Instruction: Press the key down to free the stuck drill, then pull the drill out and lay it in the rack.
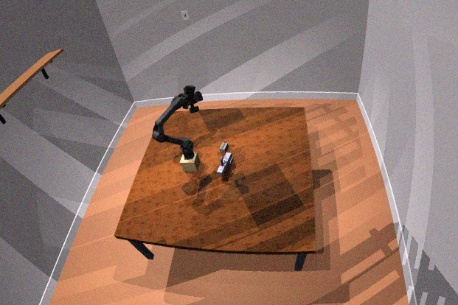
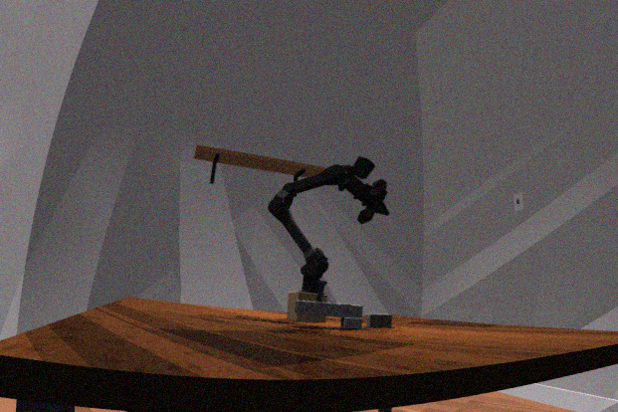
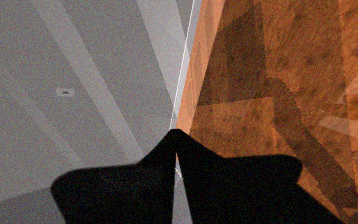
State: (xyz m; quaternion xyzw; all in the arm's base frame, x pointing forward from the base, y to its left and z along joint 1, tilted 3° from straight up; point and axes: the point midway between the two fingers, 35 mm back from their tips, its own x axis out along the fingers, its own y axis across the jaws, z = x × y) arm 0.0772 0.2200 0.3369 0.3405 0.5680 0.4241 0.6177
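My gripper (image 2: 386,213) (image 3: 175,133) is shut, its fingertips meeting with nothing between them. It hangs high above the table, far from the small parts. A long pale grey fixture (image 1: 224,166) (image 2: 329,309) stands on the table, right of the arm's base in the top view. A small dark piece (image 1: 222,161) sits against its left side; whether it is the drill or the key cannot be told. A small grey block (image 1: 223,147) (image 2: 379,320) stands just behind the fixture, apart from it; it may be the rack. None of these parts shows in the wrist view.
The arm stands on a pale yellow box (image 1: 189,164) (image 2: 293,307) left of the fixture. The wooden table (image 1: 161,221) (image 2: 258,358) (image 3: 315,30) carries these parts. A wooden shelf (image 1: 25,81) (image 2: 258,160) hangs on the wall behind the arm in the exterior view.
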